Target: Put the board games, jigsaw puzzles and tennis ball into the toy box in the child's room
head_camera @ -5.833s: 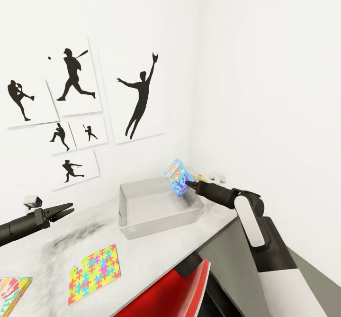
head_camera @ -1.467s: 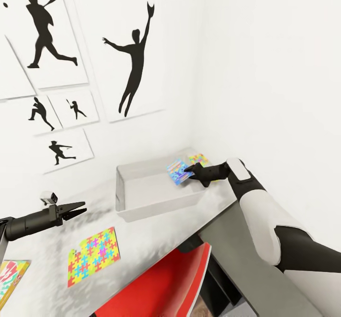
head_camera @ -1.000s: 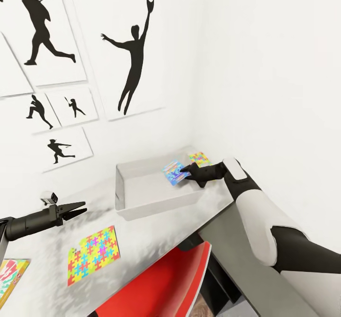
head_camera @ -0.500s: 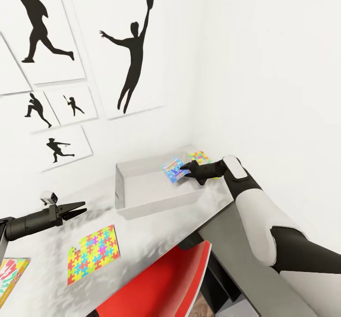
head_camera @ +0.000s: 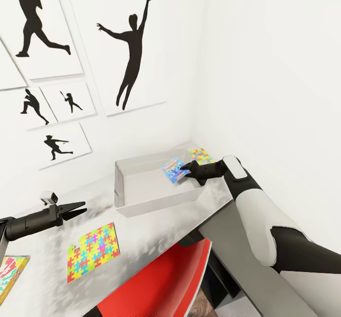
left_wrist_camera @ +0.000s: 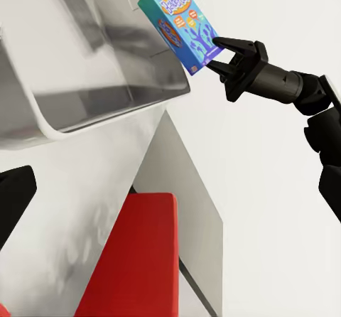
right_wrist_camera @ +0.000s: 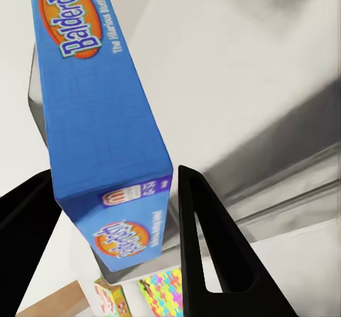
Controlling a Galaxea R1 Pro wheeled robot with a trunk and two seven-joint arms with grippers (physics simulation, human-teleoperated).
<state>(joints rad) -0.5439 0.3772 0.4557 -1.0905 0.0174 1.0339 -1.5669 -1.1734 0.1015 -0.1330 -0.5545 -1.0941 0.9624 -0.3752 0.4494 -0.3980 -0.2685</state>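
Jaws of the right gripper (head_camera: 185,171) clamp the board game (head_camera: 173,170) over the toy box (head_camera: 142,198).

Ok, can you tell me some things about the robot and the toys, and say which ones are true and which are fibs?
1. The right hand holds a blue game box. True.
2. That box lies flat on the chair. False: it hangs over the grey toy box.
3. A jigsaw puzzle lies on the table. True.
4. The left hand grips a ball. False: it holds nothing.
5. The chair is red. True.
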